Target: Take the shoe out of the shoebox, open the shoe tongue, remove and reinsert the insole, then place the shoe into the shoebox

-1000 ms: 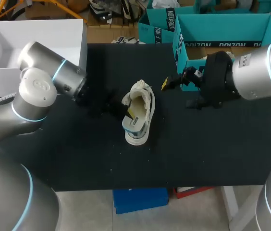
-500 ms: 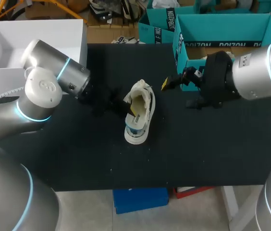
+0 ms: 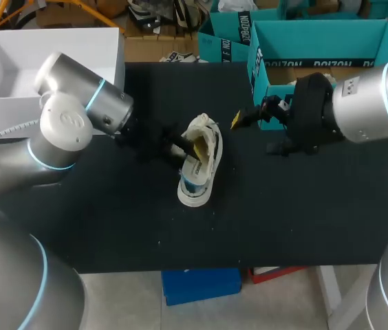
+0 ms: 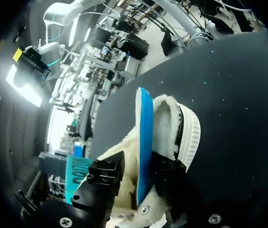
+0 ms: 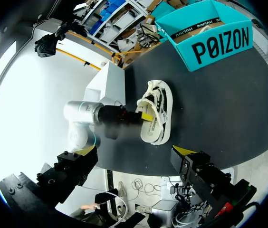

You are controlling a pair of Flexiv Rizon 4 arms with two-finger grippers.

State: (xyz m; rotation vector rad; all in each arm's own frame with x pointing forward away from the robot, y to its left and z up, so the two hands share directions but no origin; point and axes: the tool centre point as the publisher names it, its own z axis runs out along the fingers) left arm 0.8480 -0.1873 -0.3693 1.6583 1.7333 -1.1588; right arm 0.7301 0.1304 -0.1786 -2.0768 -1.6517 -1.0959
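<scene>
A white shoe (image 3: 206, 172) with a fleece lining lies on the black table, a little left of the middle. My left gripper (image 3: 192, 146) reaches into its mouth from the left. In the left wrist view the blue insole (image 4: 144, 142) stands on edge inside the shoe (image 4: 184, 133), between the left gripper's (image 4: 138, 173) black fingers. There is a gap between the insole and one finger, so the gripper is open. My right gripper (image 3: 252, 130) hangs wide open and holds nothing, to the right of the shoe and in front of the teal shoebox (image 3: 318, 63).
A white open box (image 3: 49, 41) stands at the back left corner behind my left arm. In the right wrist view the shoe (image 5: 158, 114) lies well ahead of the open right gripper (image 5: 134, 159), with the teal box (image 5: 215, 42) beyond it.
My left arm has pushed to the right, bringing its gripper deeper into the shoe's mouth, and its fingers have parted. The right arm has not moved.
</scene>
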